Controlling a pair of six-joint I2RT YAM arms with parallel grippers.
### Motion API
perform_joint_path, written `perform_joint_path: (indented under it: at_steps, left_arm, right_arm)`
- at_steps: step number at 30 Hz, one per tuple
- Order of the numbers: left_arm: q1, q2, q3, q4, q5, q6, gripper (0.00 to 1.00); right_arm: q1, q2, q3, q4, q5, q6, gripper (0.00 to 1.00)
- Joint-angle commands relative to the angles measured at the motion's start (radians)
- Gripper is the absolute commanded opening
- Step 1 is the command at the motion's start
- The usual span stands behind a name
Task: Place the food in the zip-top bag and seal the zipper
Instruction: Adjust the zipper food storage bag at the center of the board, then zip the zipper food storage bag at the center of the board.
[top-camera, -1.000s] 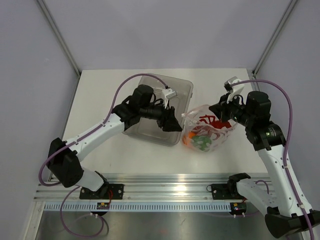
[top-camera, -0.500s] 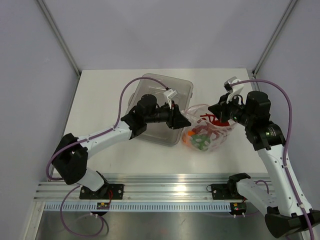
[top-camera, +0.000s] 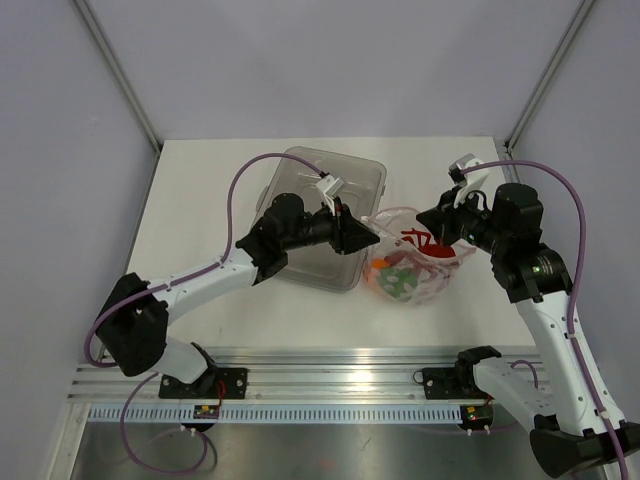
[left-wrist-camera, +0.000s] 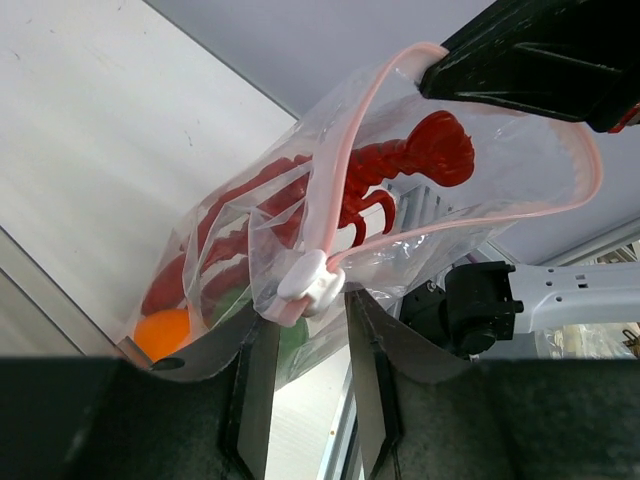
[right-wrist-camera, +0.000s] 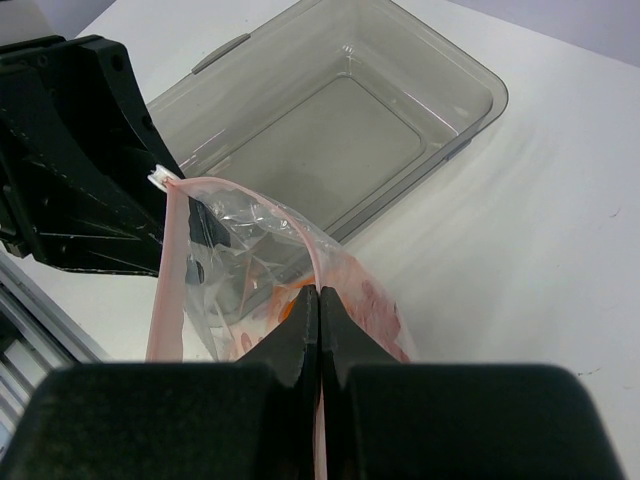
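- Food is all inside the zip-top bag (top-camera: 412, 272): the red lobster (left-wrist-camera: 400, 160) lies lengthways, with the small orange fruit (left-wrist-camera: 165, 333) and the green bell pepper (top-camera: 397, 284) lower down, under it.
- The bag hangs between the two arms, just to the right of the clear tray (top-camera: 300, 190). Its belly sags toward the white bench (right-wrist-camera: 560, 220); whether it rests there I cannot tell from here.
- The left gripper (left-wrist-camera: 309, 312) is at the bag's left end. Its fingers (left-wrist-camera: 255, 385) are part open at the white slider (left-wrist-camera: 308, 278) of the zipper (left-wrist-camera: 340, 150).
- The right gripper (right-wrist-camera: 319, 300) is at the opposite end, its fingers pressed tight together on the pink zipper strip at the bag's edge.
- From the slider the two pink strips part and run separately toward the right gripper, so the mouth gapes along most of its length.
- Both ends of the bag are up off the bench.
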Motion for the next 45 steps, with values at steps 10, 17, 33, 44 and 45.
perform_joint_path:
  at_steps: [10, 17, 33, 44, 45]
  left_arm:
    - [0.001, -0.051, -0.001, 0.109, -0.011, 0.010, 0.33]
    - [0.003, -0.081, -0.012, 0.106, -0.022, 0.019, 0.42]
    - [0.004, -0.082, 0.011, 0.114, 0.027, 0.002, 0.00]
    - [0.006, -0.097, 0.028, 0.109, 0.049, 0.009, 0.00]
    - [0.006, -0.095, 0.031, 0.106, 0.056, 0.012, 0.00]
  right_arm:
    - [0.007, -0.005, 0.005, 0.018, -0.013, 0.005, 0.00]
    - [0.008, -0.005, 0.005, 0.015, -0.010, 0.011, 0.00]
    - [0.008, -0.005, 0.074, -0.043, -0.021, -0.015, 0.42]
    - [0.020, 0.013, 0.137, 0.050, -0.286, -0.087, 0.50]
    - [0.028, 0.010, 0.131, 0.059, -0.291, -0.099, 0.50]
